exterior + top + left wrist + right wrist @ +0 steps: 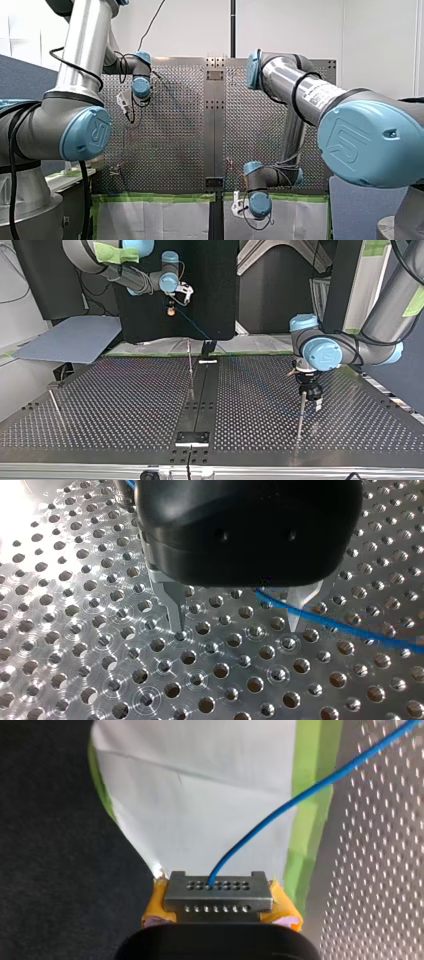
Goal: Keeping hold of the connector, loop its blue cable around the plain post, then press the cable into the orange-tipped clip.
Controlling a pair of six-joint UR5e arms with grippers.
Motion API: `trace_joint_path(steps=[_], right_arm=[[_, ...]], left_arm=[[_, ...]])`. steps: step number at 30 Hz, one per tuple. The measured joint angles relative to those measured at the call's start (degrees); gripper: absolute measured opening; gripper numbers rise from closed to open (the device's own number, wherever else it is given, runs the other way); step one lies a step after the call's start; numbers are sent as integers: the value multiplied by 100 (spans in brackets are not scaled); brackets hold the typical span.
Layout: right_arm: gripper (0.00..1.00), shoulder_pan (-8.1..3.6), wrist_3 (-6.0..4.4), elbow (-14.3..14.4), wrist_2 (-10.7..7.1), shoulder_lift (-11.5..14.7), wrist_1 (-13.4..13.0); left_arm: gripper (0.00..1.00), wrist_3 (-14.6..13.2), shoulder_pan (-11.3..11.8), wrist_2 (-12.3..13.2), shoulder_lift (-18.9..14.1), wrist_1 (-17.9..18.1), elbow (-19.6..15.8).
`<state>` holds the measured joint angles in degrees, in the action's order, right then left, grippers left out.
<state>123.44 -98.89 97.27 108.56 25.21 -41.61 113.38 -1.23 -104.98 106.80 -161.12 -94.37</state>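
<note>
My right tool (pixel 220 906) is clamped on the connector (pixel 218 890), beyond the worktop's (pixel 125 400) far edge in the top view. The blue cable (pixel 300 795) runs from it toward the worktop. My left tool (pixel 237 617) hangs with fingers apart, the cable beside one finger. Advice: grip firmly and hold the cable lightly taut when sweeping round the post (pixel 190 371).

- Front view: bright, even room light; soft sheen on the table (pixel 170 135).
- Top view: dimmer, dark backdrop; pale reflections on the table.
- Left wrist view: glare burns out the table beside my left gripper (pixel 237 628).
- Right wrist view: sheet (pixel 200 795) bright, connector (pixel 218 895) evenly lit.
</note>
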Motion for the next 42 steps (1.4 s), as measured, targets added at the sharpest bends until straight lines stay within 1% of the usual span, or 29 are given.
trace_joint_path(steps=[1, 2, 5, 7, 11, 16, 20, 25, 28, 33, 37, 40, 42], right_arm=[[0, -45, -3, 10, -3, 0, -67], [0, -60, -6, 14, -8, -1, -118], [0, -70, -2, 24, -17, -2, -299], [0, -64, 26, 28, -22, -4, -406], [0, -31, 71, 27, -37, -8, -514], [0, 1, 71, 26, -111, -40, -553], [0, 6, 58, 26, -131, -163, -636], [0, 8, 53, 25, -124, -432, -822], [0, 10, 56, 25, -123, -513, -898], [0, 20, 70, 26, -126, -543, -939], [0, 52, 106, 28, -117, -536, -879], [0, 86, 135, 88, -95, -464, -871], [0, 93, 127, 162, -87, -388, -922]], left_arm=[[100, 0, 0, 0, 0, 0, 0], [100, 0, 0, 0, 0, 0, 0], [100, 0, -1, 0, 0, 0, 0], [100, 0, 0, 0, 0, -3, 0], [100, 0, -1, 0, 0, -8, 0], [100, 0, -1, 0, 0, -13, 0], [100, -2, -1, -2, 1, -24, 0], [100, -8, 0, -26, 1, -46, 0], [100, -9, 0, -46, 1, -57, 0], [100, -9, 11, -59, 1, -61, 0], [100, -9, 20, -61, 1, -61, 0], [100, -9, 33, -62, 1, -58, 0], [100, -9, 43, -61, 1, -56, 0]])
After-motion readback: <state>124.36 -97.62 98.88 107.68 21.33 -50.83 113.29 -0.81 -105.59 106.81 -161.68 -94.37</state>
